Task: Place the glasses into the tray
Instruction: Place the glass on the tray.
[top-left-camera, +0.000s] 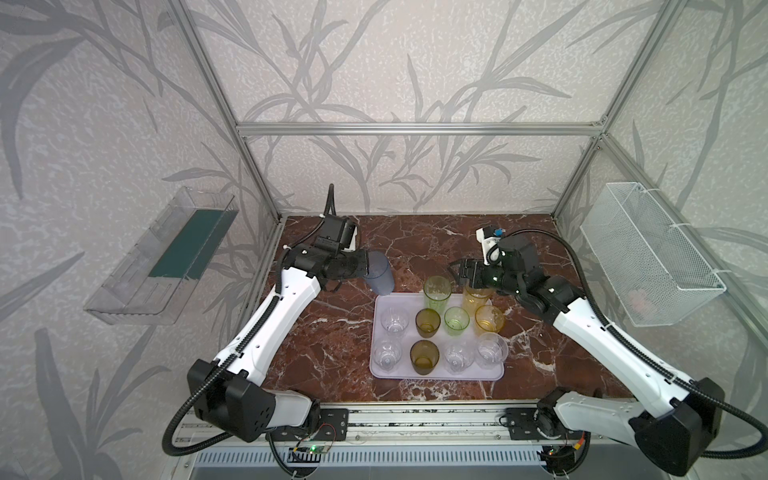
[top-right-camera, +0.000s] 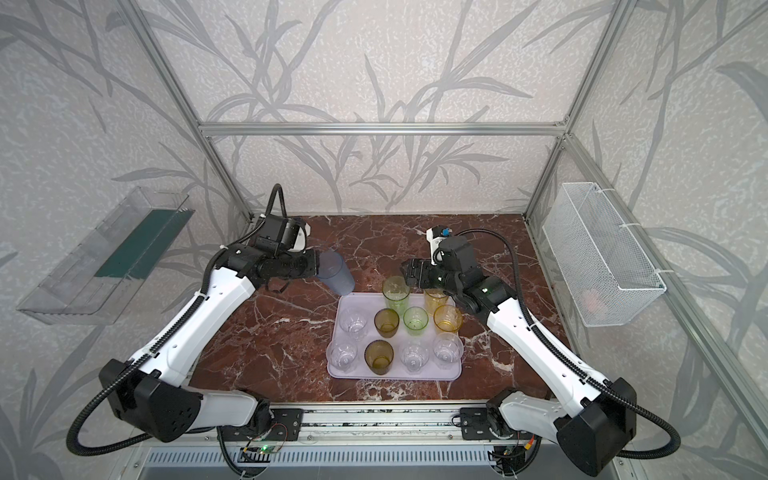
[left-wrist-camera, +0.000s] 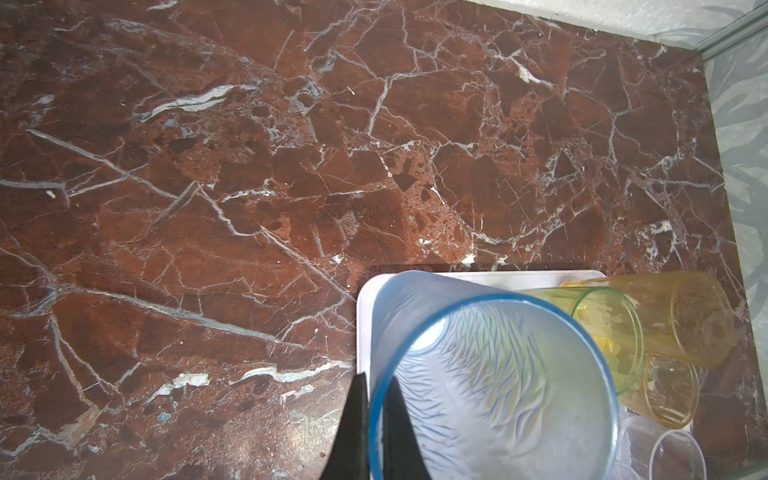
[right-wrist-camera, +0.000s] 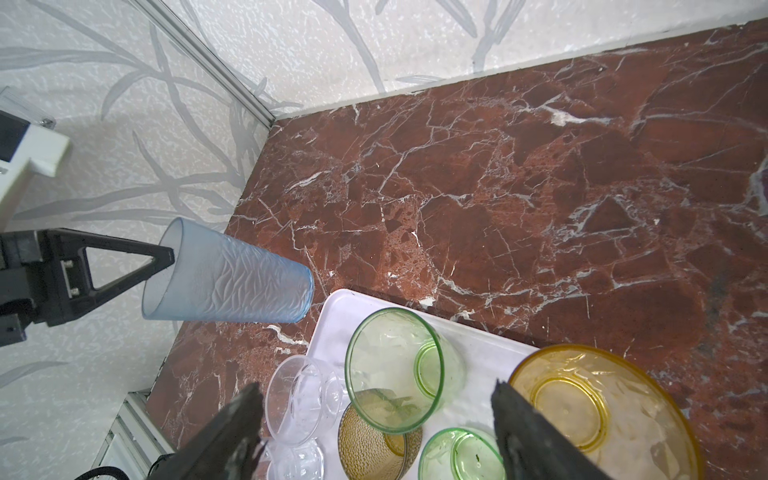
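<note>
Left claw (left-wrist-camera: 376, 424) clamped on one rim wall of blue-grey tumbler (top-left-camera: 380, 274). The tumbler hangs tilted ahead of the fingertips, base by the tray (top-left-camera: 436, 375) corner. Right claw (top-left-camera: 457, 272) spread, empty. Risks: the thin pinch slips, the base catches the tray rim, or it knocks the tall green tumbler (top-left-camera: 437, 291) just beyond.

**Desk:** What's on the lilac tray (top-left-camera: 399, 301)?

**Me:** I count ten standing upright. At the back are the tall green tumbler (top-left-camera: 437, 291) and the tall yellow tumbler (top-left-camera: 476, 301). In front are two rows of short ones: four clear tumblers (top-left-camera: 386, 356), two amber-brown tumblers (top-left-camera: 424, 357), a short green tumbler (top-left-camera: 456, 320) and a short yellow tumbler (top-left-camera: 489, 319).

**Desk:** And the last one?

**Me:** The blue-grey tumbler (top-left-camera: 380, 272) is off the tray, tilted slightly. Its base hangs in the air near the far left corner, with my left end effector (left-wrist-camera: 376, 432) pinching its rim.
</note>
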